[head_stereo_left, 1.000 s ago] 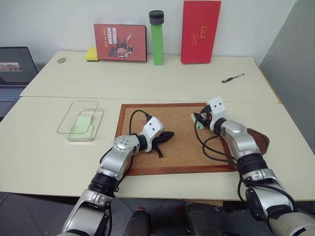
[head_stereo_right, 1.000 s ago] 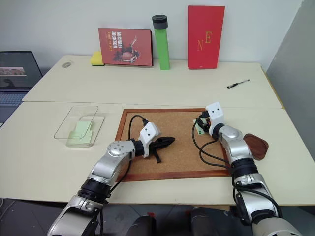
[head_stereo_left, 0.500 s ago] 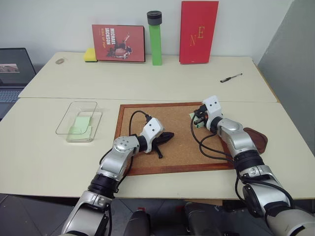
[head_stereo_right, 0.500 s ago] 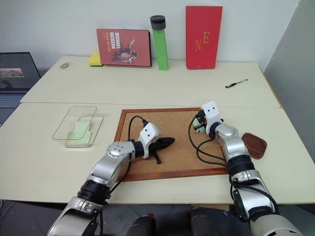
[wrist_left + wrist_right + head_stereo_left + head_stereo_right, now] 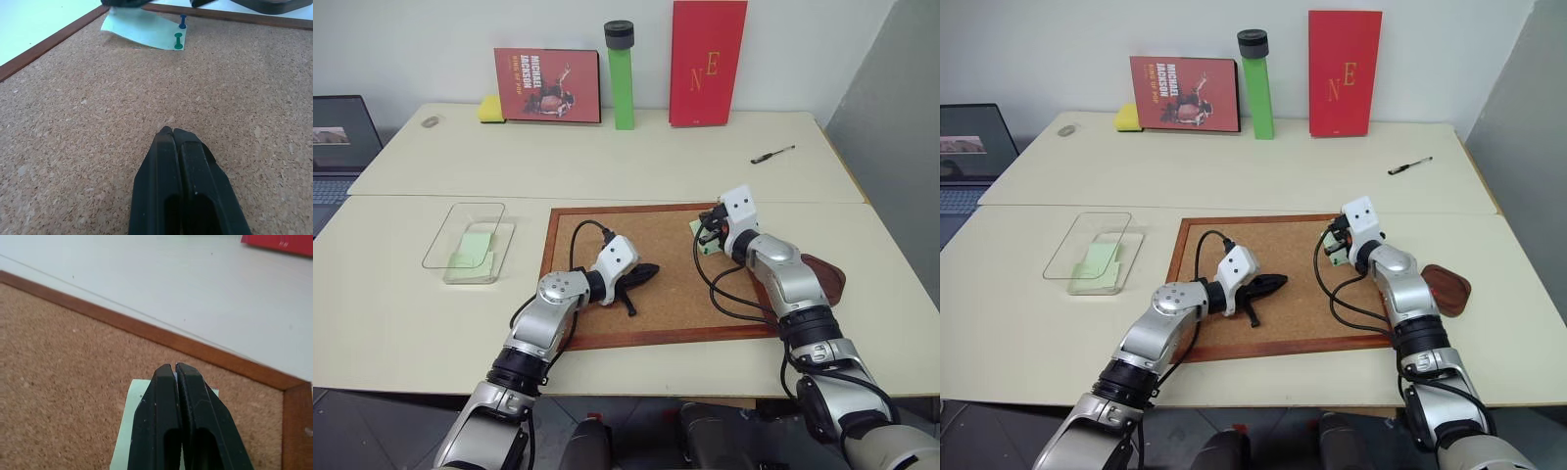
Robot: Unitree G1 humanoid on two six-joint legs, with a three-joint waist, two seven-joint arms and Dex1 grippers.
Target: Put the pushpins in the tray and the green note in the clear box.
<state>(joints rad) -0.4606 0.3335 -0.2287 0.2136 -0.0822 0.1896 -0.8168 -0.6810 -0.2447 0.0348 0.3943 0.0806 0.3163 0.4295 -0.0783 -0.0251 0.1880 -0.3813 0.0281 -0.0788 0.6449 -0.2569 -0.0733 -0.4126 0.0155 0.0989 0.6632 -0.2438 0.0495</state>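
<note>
Setting: pale cream tabletop (image 5: 431, 313) against a white wall; a wood-framed corkboard (image 5: 666, 279) is laid near the front edge, at the middle.
Back edge: a red album cover (image 5: 547, 85), a tall green cylinder (image 5: 624, 78) and a red book (image 5: 708, 64) are stood against the wall; a yellow sponge (image 5: 493, 109) is seen beside the album cover.
Other items: a black pen (image 5: 774, 155) is laid toward the back right corner; a laptop (image 5: 337, 137) is seen at the left edge.
Green note: the green note (image 5: 146, 30) is lying on the corkboard near its far right corner, with one end lifted slightly off the cork.
Pushpins: two pushpins (image 5: 180, 32), one blue and one green, are seen stuck at one edge of the note.
Right end effector: the right end effector (image 5: 175, 369) is clenched over the note; whether anything is pinched between its fingers cannot be told.
Left end effector: the left end effector (image 5: 172, 132) is clenched on nothing and held low over bare cork, left of the board's middle, well apart from the note.
Tray: the tray (image 5: 1446, 290) is set on the tabletop just past the corkboard's right side, partly hidden by the right arm.
Clear box: the clear box (image 5: 470, 242) is placed left of the corkboard, with a pale green sheet (image 5: 470, 252) seen in it.
</note>
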